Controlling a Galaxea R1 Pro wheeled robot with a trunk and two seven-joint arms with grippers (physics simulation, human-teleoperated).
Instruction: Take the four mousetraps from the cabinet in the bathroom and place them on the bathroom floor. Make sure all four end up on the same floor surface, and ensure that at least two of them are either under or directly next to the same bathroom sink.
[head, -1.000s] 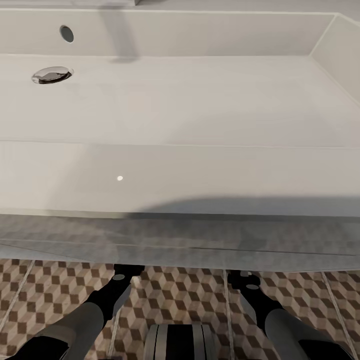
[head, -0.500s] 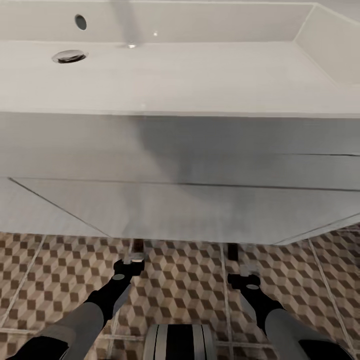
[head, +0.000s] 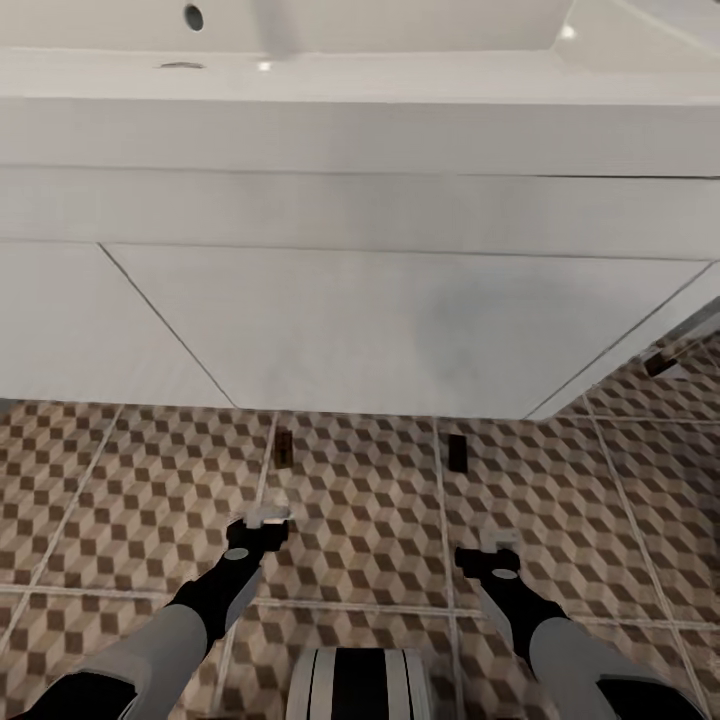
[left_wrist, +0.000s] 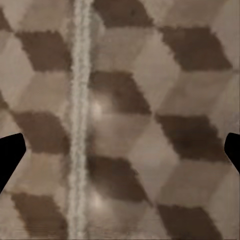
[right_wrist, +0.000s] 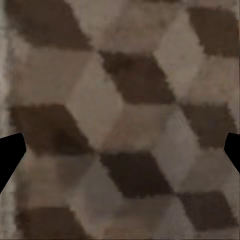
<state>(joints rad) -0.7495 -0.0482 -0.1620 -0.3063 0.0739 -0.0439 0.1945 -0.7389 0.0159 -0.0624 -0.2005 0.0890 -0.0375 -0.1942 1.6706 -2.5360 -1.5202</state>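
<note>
Two mousetraps lie flat on the bathroom floor (head: 360, 520), just below the vanity's front edge in the head view: one (head: 284, 447) on the left, one (head: 458, 452) on the right. A third small dark piece (head: 660, 363) lies far right by the vanity's corner. The white sink (head: 400, 70) runs across the top on its white vanity (head: 380, 320). My left gripper (head: 260, 520) hangs a little short of the left mousetrap, and my right gripper (head: 490, 552) a little short of the right one. Both wrist views look down on cube-pattern tile between spread black fingertips (left_wrist: 10, 155) (right_wrist: 10, 152), with nothing held.
The vanity overhangs the floor ahead and blocks the space above the mousetraps. My own base (head: 360, 685) shows at the bottom middle. Patterned tiles with pale grout lines spread to left and right.
My base has backed away from the vanity: the sink slid up the picture, and more floor with the mousetraps came into view. Both arms keep their place in the picture.
</note>
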